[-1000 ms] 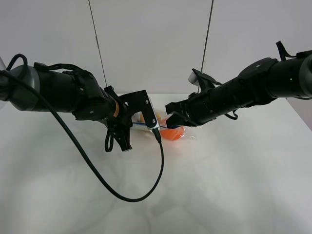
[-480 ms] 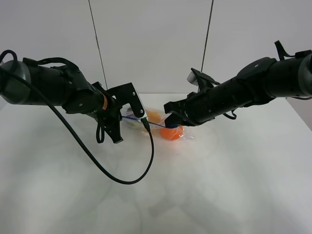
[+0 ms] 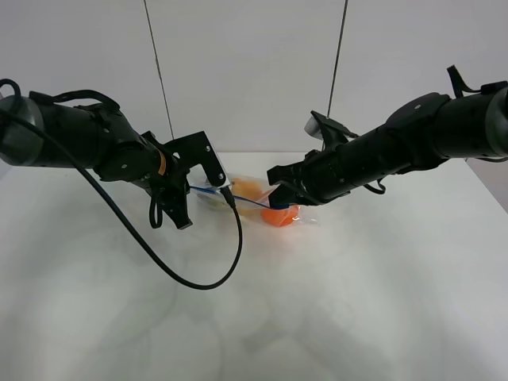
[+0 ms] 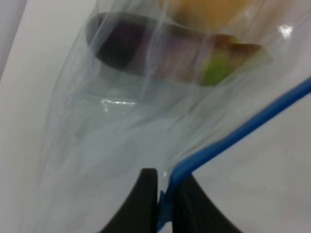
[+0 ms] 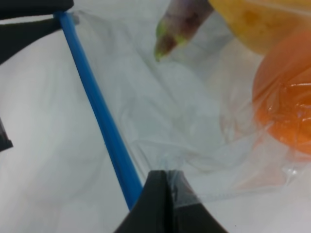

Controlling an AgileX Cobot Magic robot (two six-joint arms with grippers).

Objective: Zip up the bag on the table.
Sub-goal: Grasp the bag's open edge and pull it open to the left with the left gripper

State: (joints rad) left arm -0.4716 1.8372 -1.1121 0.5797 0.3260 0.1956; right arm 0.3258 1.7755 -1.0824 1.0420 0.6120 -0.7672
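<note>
Zipping step, I reckon: your left gripper [image 4: 163, 194] clamps blue zipper strip [image 4: 233, 133], right gripper [image 5: 167, 188] pinches bag [image 3: 252, 193] corner. Bag lies toward far middle of table [image 3: 357, 302]. Next: slide along strip, hold taut.

A bare robotics lab: black robot arms [image 3: 397, 151] above a plain white table [image 3: 357, 302], blank wall [image 3: 246, 71] behind it.

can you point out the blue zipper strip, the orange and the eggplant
zipper strip [image 5: 100, 109], right wrist view, middle of the blue strip's length
orange [image 5: 286, 97], right wrist view, centre of its visible skin
eggplant [image 4: 129, 48], left wrist view, dark purple body
</note>
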